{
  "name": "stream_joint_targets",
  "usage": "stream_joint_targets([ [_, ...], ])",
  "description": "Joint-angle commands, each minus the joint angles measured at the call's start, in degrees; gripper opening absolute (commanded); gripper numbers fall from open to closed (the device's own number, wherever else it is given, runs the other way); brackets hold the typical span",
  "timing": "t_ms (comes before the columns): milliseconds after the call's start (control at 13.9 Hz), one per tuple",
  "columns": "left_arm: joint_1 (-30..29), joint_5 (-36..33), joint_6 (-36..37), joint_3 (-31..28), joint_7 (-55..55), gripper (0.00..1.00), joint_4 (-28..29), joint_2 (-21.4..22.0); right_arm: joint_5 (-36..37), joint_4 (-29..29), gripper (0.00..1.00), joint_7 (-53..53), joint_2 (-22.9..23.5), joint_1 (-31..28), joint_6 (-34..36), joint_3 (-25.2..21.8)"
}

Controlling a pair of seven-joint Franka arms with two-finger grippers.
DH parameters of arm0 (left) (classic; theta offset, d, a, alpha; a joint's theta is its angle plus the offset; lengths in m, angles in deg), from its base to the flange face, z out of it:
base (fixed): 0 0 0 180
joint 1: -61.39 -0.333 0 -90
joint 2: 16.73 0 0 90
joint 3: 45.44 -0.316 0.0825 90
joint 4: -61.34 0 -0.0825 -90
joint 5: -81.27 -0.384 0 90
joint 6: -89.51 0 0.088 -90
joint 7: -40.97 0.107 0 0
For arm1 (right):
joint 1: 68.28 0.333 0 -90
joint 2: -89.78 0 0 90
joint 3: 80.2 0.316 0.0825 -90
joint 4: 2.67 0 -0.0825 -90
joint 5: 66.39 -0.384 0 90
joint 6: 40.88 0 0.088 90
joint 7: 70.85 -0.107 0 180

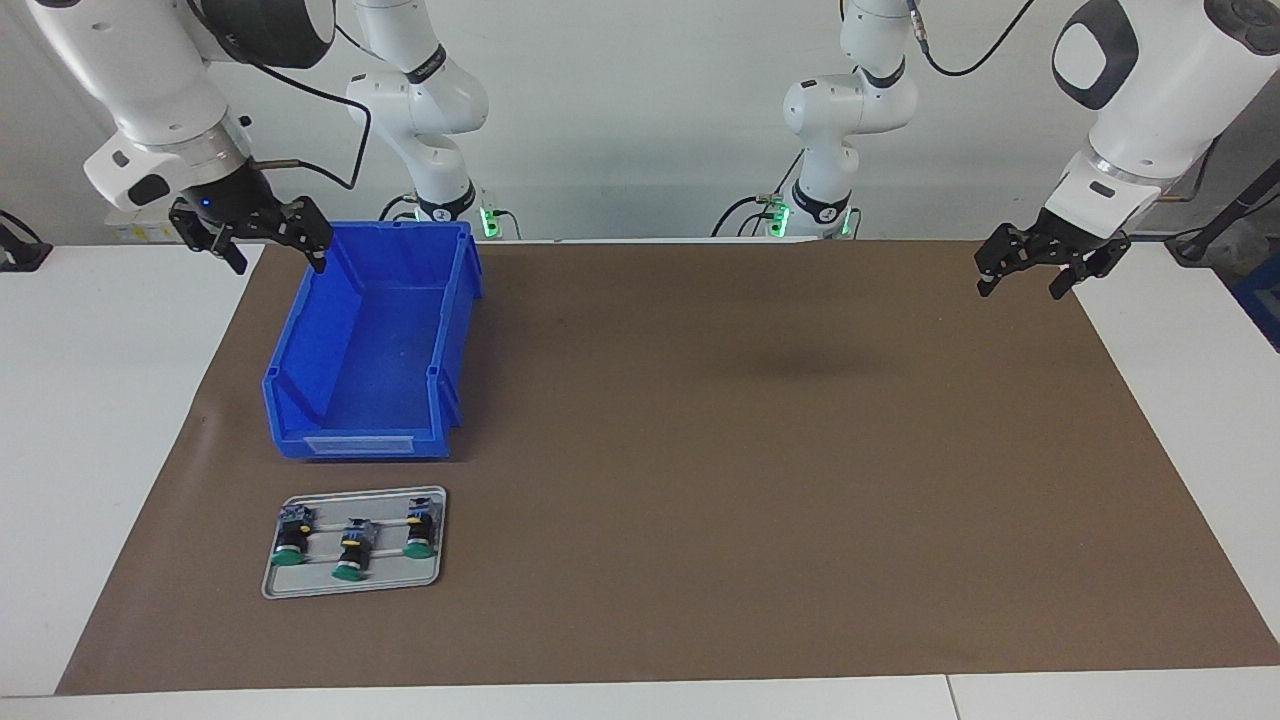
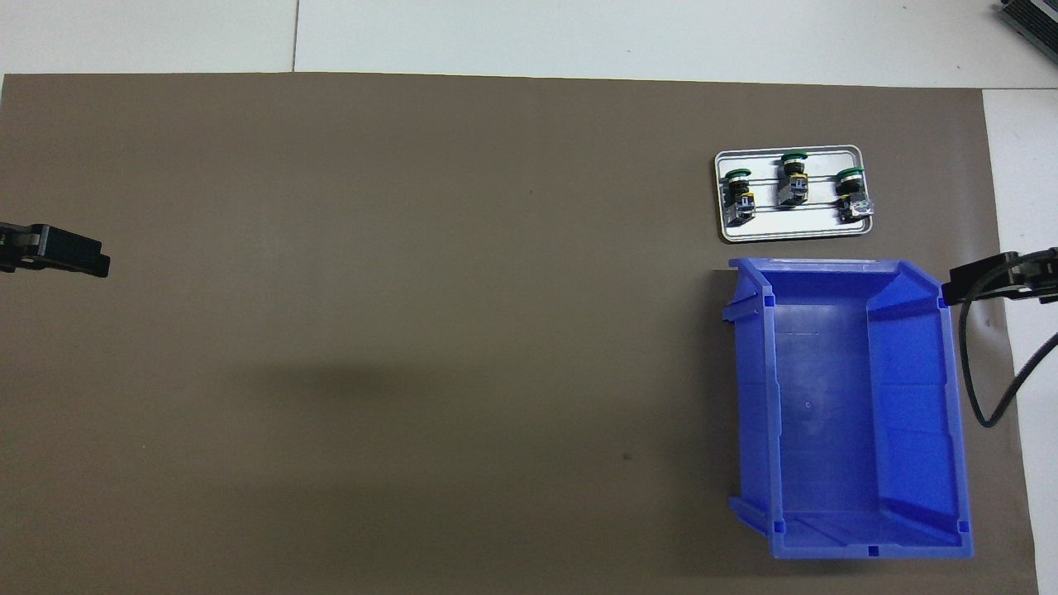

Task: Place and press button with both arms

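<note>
On the brown mat (image 1: pixel 700 450), toward the right arm's end of the table, a small grey tray (image 1: pixel 353 586) carries three buttons side by side: one button (image 1: pixel 291 540) at the outer end, a middle button (image 1: pixel 352 553), and a third button (image 1: pixel 420 532) toward the centre of the table. All three lie tipped over on the tray, green caps pointing away from the robots. A blue bin (image 1: pixel 372 340) sits just beside the tray, nearer to the robots, and holds nothing that can be seen.

From the facing view only the lower parts of both arms show. The right gripper (image 1: pixel 275 255) hangs over the mat's edge beside the bin's end nearest the tray, its fingers spread wide and holding nothing. The left gripper (image 1: pixel 1030 278) hangs over the mat's edge at the left arm's end, also spread wide and empty, well apart from the tray. The overhead view gives only black slivers of each: the left gripper (image 2: pixel 62 252) at one frame edge, the right gripper (image 2: pixel 988 277) at the other with a black cable (image 2: pixel 975 364) looping down past the bin's wall. That view does show the bin's floor (image 2: pixel 826 397) in full, and the buttons' grey-blue bases pointing toward the bin.

Between the left gripper and the tray the mat lies bare, crossed only by a soft shadow (image 2: pixel 347 388). The bin's tall walls stand between the right gripper and the tray.
</note>
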Motion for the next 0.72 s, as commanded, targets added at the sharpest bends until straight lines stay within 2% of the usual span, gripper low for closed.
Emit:
stream_joint_targets([
  [0,-0.33,-0.21,-0.04,0.05,0.14,1.0,1.52,1.38,-0.38,1.15,0.99,0.98,-1.54,-1.08,-0.13,1.02],
  [431,-0.33,-0.21,-0.04,0.05,0.14,1.0,1.52,1.38,-0.73,2.03,0.99,1.85,-2.24,-1.69,-0.22,0.75],
  [503,-0.33,-0.21,-0.04,0.05,0.14,1.0,1.52,1.38,-0.65,2.73,0.99,2.46,-2.5,-1.0,-2.14,0.75],
  [647,-0.33,-0.21,-0.04,0.14,0.14,1.0,1.52,1.38,-0.73,5.09,0.99,2.56,-1.28,-1.08,-10.99,0.84],
])
